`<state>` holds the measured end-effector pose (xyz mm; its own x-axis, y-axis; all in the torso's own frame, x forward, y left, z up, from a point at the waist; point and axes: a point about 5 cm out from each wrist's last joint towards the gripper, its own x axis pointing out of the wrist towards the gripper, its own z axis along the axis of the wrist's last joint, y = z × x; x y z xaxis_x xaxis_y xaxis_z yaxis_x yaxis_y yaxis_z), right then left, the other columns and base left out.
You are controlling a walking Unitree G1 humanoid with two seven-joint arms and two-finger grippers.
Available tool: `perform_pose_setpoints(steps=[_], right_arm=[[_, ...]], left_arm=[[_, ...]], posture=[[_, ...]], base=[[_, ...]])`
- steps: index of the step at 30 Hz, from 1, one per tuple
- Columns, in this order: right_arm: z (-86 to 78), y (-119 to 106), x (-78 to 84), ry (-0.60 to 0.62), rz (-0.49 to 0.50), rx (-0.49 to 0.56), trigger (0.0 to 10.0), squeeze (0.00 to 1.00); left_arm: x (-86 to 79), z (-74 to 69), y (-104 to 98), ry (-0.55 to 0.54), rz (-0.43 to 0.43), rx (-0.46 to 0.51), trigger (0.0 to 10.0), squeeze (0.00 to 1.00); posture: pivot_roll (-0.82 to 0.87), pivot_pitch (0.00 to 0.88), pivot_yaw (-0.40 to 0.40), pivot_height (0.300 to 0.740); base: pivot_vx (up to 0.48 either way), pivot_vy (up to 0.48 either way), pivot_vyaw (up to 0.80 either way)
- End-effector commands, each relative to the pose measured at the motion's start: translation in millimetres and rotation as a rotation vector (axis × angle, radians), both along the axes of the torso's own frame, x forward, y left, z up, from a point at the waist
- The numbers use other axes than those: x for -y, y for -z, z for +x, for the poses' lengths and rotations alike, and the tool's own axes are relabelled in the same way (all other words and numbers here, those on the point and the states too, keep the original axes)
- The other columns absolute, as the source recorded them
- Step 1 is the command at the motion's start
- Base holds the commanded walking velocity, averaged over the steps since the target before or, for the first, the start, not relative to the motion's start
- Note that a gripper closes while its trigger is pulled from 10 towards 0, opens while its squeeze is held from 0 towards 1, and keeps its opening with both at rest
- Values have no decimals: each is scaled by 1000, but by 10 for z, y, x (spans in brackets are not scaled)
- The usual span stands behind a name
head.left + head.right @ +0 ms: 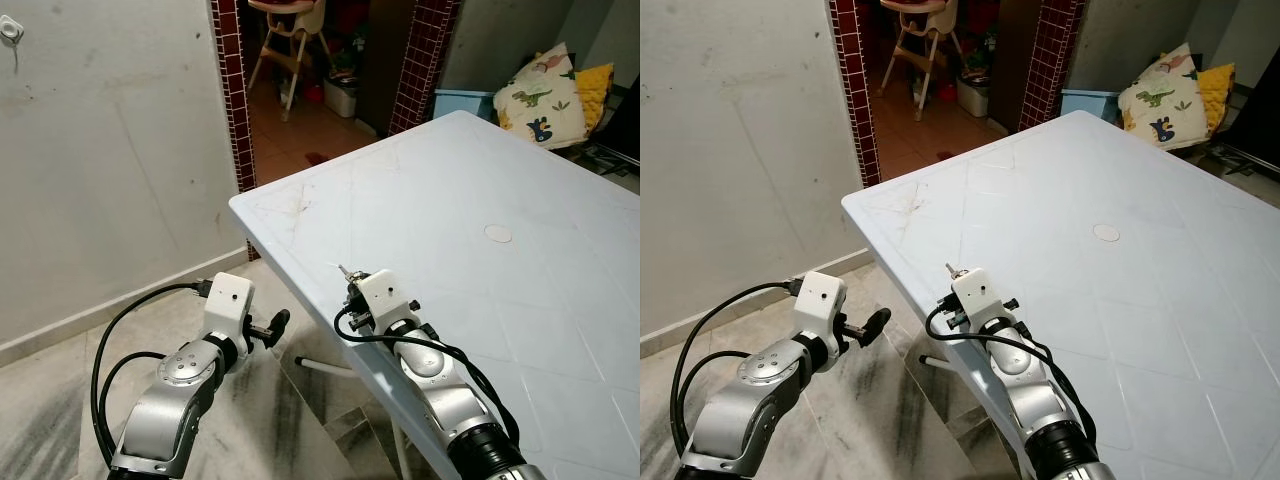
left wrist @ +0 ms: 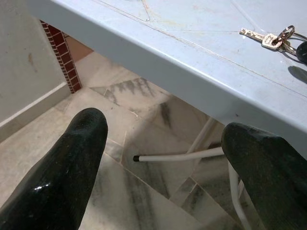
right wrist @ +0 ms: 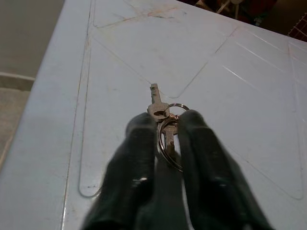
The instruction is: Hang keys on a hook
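Note:
A small bunch of metal keys (image 3: 157, 106) on a ring lies near the left front corner of the pale blue table (image 1: 450, 180). My right gripper (image 3: 165, 132) rests low on the tabletop, its two black fingers pressed close around the key ring, with one key sticking out ahead. In the left wrist view the keys (image 2: 269, 38) still lie flat on the table. A white hook (image 1: 10, 29) sits high on the grey wall at far left. My left gripper (image 1: 274, 325) is open, held beside the table edge over the floor.
A red-brick doorway (image 1: 232, 90) beside the wall leads to a room with a high chair (image 1: 290, 40). Cushions (image 1: 545, 95) and a blue box (image 1: 462, 100) stand behind the table. White table legs (image 2: 182, 155) run under the table above the marble floor.

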<state>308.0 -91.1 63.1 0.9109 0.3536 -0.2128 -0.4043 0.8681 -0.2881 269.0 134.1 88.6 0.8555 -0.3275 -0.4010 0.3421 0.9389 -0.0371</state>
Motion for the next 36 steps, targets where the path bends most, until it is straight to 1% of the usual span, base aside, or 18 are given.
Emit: perform_pose_setpoints(steps=[1,2,3,4,7,8,12,18,24,25,26,28,29,30,34,36], right_arm=[[24,21,15,7,-23,-16,4275,0],[26,31,23,11,-29,-21,4275,0],[25,64,29,10,-18,-48,8039,0],[30,80,34,14,-15,-61,10000,0],[53,88,50,25,-29,-64,10000,0],[70,72,65,41,-25,-54,10000,1000],[115,17,62,48,-5,-38,10000,1000],[126,18,59,46,-2,-40,10000,1000],[149,12,46,13,1,-67,10000,1000],[153,18,50,6,6,-81,10000,631],[161,41,65,-6,14,-122,4784,275],[163,49,69,-9,15,-134,4784,275],[167,32,58,-43,32,-132,0,0],[168,38,49,-70,37,-157,0,0],[169,66,68,-74,19,-190,0,0],[157,87,68,-76,30,-211,0,0]], left_arm=[[6,16,-32,1,-3,11,10000,0],[8,15,-31,1,-3,10,10000,0],[10,13,-30,0,-4,10,10000,0],[9,13,-29,0,-4,9,10000,0],[9,12,-29,1,-4,8,10000,0],[8,13,-29,1,-4,8,10000,0],[7,15,-37,0,-4,11,10000,0],[13,11,-39,3,-4,11,10000,0],[15,14,-41,8,-3,10,10000,0],[15,15,-40,8,-3,10,10000,0],[16,16,-42,8,-3,11,10000,0],[16,18,-42,8,-3,11,10000,0],[17,20,-43,8,-4,12,10000,0],[17,22,-44,8,-4,12,10000,0],[11,21,-45,6,-4,11,10000,0],[7,21,-45,3,-3,11,10000,0]], posture=[[173,1,-35,740],[174,2,-35,740],[174,2,-35,740],[174,2,-35,740],[174,2,-35,740],[174,2,-35,740],[174,2,-35,740],[178,3,-36,740],[177,2,-35,740],[177,2,-35,740],[177,2,-35,740],[179,0,-36,740],[179,0,-36,740],[180,0,-36,740],[183,0,-37,740],[185,0,-37,740]], base=[[0,0,0],[0,0,0],[0,0,0],[0,0,0],[0,0,0],[0,0,0],[0,0,0],[0,0,0],[0,0,0],[0,0,0],[0,0,0],[0,0,0],[0,0,0],[0,0,0],[0,0,0],[0,0,0]])
